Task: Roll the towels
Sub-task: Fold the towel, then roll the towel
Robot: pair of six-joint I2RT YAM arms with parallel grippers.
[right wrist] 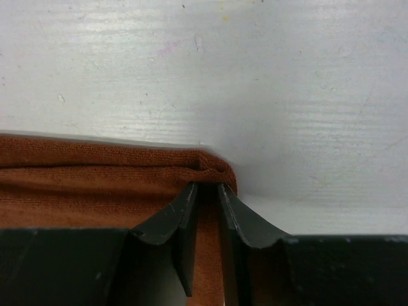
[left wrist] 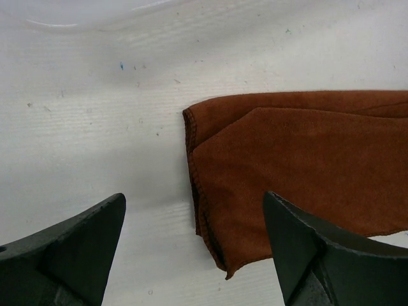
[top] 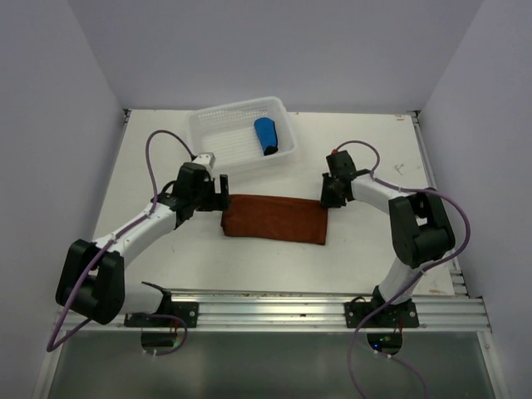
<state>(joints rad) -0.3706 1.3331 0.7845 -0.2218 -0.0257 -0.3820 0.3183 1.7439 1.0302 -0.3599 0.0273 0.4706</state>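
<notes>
Done: blue towel (top: 266,135) looks rolled, in basket (top: 218,125), 12 o'clock.
Your remaining job: rust-brown towel (top: 274,218), flat (unrolled).
Right tool (right wrist: 205,189): pinching its 3 o'clock edge.
Left tool (left wrist: 193,199): apart.

Our two white-and-black jointed arms

At 8 o'clock and 4 o'clock we see the white-shelled left arm (top: 137,229) and the white-shelled right arm (top: 378,193), both with black joint housings and black clamp bases on a ribbed silver aluminium rail (top: 274,309) at 6 o'clock. A looping purple cable (top: 150,154) trails each, and our wrist cameras show matte black wedge-shaped fingers (right wrist: 172,220), edges scuffed.
</notes>
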